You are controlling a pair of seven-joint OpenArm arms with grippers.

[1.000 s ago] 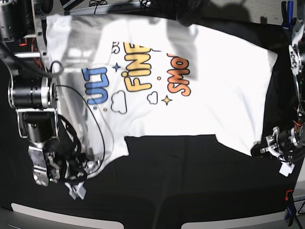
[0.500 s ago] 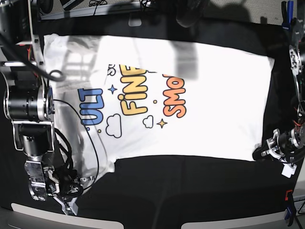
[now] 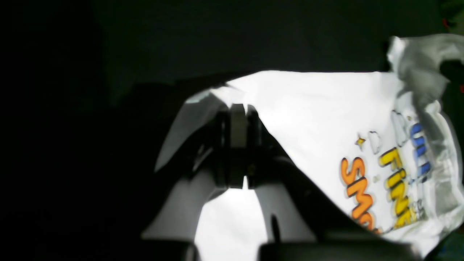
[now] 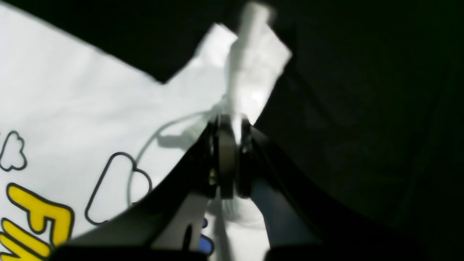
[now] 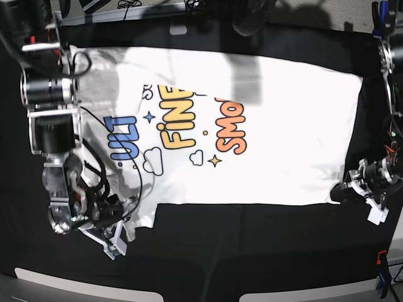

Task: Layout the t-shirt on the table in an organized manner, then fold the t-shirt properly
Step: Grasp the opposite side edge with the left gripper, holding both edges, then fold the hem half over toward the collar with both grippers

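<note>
The white t-shirt (image 5: 283, 138) lies print up across the black table (image 5: 252, 251), with the words and clouds showing. My right gripper (image 5: 126, 221) is at the shirt's near corner on the base view's left. In the right wrist view it (image 4: 232, 125) is shut on a bunched white fold (image 4: 253, 58). My left gripper (image 5: 340, 192) is at the near corner on the base view's right. In the left wrist view it (image 3: 237, 108) is shut on the shirt's edge (image 3: 326, 116). The shirt's near edge runs fairly straight between the two grippers.
A thin black cable (image 5: 129, 170) from the arm on the left loops over the shirt's blue lettering. Clamps stand at the table's right edge, far (image 5: 380, 16) and near (image 5: 381, 272). Pale strips (image 5: 56, 280) line the front edge. Bare black cloth lies in front of the shirt.
The shirt slid toward the front and its near edge straightened. The dangling flap on the left is still there. The arm on the left turned its gripper but barely moved it.
</note>
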